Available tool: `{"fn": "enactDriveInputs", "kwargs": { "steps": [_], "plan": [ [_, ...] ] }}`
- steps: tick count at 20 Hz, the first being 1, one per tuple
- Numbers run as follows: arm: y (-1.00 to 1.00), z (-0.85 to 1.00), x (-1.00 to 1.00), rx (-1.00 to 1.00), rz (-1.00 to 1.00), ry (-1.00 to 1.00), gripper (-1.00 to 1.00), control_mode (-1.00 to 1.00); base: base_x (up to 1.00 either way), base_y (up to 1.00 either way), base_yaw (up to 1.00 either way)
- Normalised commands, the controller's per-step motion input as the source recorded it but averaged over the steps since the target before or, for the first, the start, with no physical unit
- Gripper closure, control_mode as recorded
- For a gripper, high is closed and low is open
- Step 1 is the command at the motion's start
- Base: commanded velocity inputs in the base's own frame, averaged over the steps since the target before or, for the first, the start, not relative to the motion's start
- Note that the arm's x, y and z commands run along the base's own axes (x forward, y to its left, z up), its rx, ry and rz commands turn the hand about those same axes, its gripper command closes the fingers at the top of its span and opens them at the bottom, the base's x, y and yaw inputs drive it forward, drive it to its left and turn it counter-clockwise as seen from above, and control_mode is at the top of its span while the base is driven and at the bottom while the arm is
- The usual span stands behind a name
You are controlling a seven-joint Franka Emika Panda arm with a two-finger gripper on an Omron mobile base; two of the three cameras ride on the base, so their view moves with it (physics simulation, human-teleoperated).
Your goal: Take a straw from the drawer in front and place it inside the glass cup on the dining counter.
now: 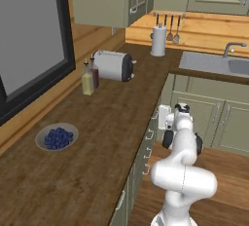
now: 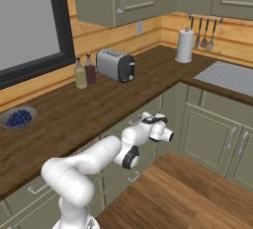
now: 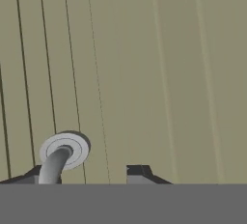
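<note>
Hand view sits you flat against a sage-green cabinet front [image 3: 159, 73], so the camera is square-on for a pull. The worktop [image 1: 73, 137] above carries the toaster [image 1: 114, 65], the blueberry plate [image 1: 57, 137] and two bottles [image 1: 90, 76], all well apart from your work. Your arm reaches low to the drawer stack under the counter edge. A metal handle [image 3: 55, 162] rises in front of your left fingertip, its round mount just beyond, so your gripper [image 3: 87, 175] doesn't straddle it, fingers spread with the bar in line with the left one; whether they touch it you cannot tell. Drawer reads as closed, so the straw is presumably inside, hidden.
</note>
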Motion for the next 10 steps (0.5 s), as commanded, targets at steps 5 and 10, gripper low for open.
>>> {"fn": "enactDriveInputs", "kwargs": {
  "steps": [5,10],
  "plan": [
    [-0.51,-1.00,-0.11,0.01,0.00,0.00,1.00,-1.00,0.00,0.00,0.00],
    [-0.63,-0.76,0.00,0.00,0.00,0.05,1.00,-1.00,0.00,0.00,0.00]
  ]
}}
